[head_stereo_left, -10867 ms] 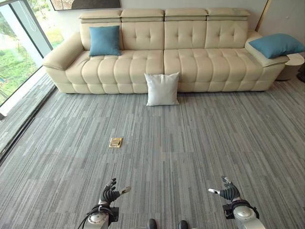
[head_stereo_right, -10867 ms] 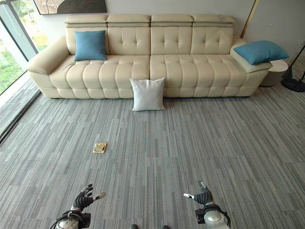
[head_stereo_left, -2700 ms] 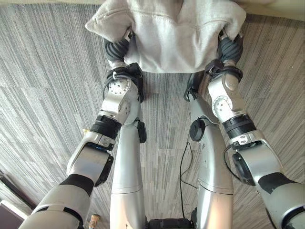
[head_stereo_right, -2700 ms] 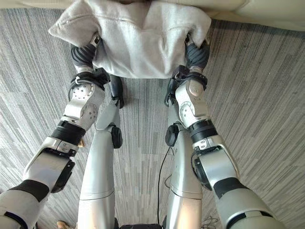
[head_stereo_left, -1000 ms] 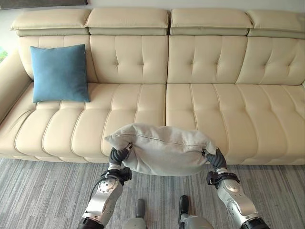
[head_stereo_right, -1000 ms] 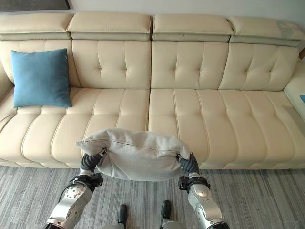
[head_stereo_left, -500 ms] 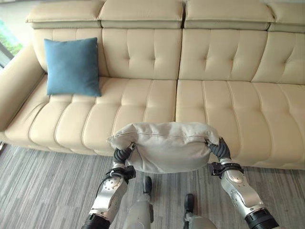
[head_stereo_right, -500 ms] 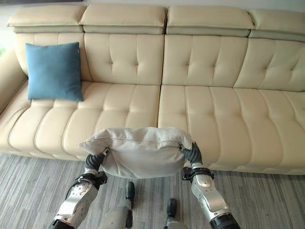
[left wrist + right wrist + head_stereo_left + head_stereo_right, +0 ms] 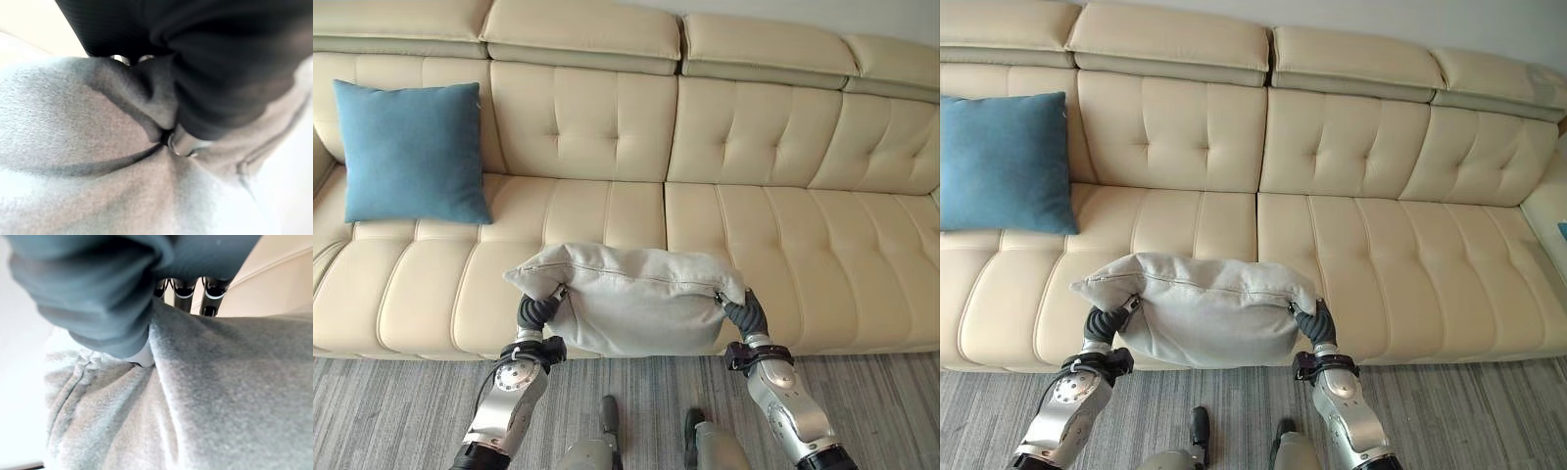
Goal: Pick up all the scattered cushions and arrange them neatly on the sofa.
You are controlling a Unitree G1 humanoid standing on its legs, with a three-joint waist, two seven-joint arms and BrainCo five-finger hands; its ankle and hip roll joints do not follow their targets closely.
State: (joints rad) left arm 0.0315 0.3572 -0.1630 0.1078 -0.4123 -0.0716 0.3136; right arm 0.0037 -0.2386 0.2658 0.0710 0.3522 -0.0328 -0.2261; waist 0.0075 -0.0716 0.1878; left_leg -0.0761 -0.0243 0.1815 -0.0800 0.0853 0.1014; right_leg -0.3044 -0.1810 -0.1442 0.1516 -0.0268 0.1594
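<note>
Cushion [image 9: 636,299], grey, is gripped at both ends by left hand [image 9: 537,311] and right hand [image 9: 745,315], fingers clamped on it, before cream sofa [image 9: 773,225]; blue cushion [image 9: 409,152] is propped on sofa.

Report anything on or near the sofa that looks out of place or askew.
Nothing looks damaged or spilled. The grey cushion is not on the sofa yet: the left robot hand and the right robot hand hold it by its ends, sagging, over the seat's front edge. The blue cushion stands upright against the backrest.

Both arms are raised forward, wrists bent upward. The left hand [image 9: 536,311] and the right hand [image 9: 746,315] are clenched, one at each side, level.
</note>
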